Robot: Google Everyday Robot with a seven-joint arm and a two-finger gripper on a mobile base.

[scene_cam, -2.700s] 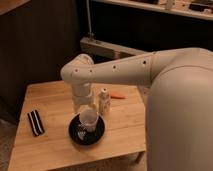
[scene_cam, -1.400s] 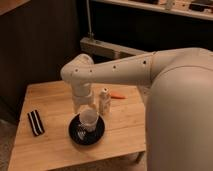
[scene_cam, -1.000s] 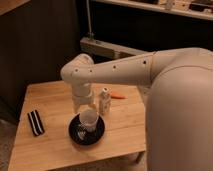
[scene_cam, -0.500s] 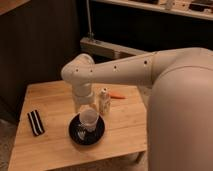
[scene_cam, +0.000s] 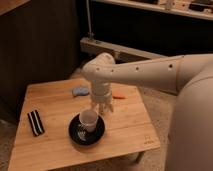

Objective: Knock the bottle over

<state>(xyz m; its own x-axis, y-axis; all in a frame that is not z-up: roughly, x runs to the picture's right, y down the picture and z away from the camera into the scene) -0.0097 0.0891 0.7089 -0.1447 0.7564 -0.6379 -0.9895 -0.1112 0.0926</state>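
My gripper (scene_cam: 103, 108) hangs from the white arm over the middle of the wooden table (scene_cam: 125, 125), just right of the black bowl (scene_cam: 75, 134). It sits where the small white bottle stood, and the bottle is hidden by the wrist and gripper. I cannot tell whether the bottle is upright or touched.
A clear cup (scene_cam: 88, 119) stands in the black bowl. A blue sponge (scene_cam: 80, 91) lies behind it and a small orange item (scene_cam: 118, 96) lies right of the gripper. A black striped object (scene_cam: 35, 122) lies at the table's left. A dark shelf unit stands behind.
The arm's wrist and gripper have swung right, from beside the bowl onto the bottle's spot. This uncovers the blue sponge and covers the bottle.
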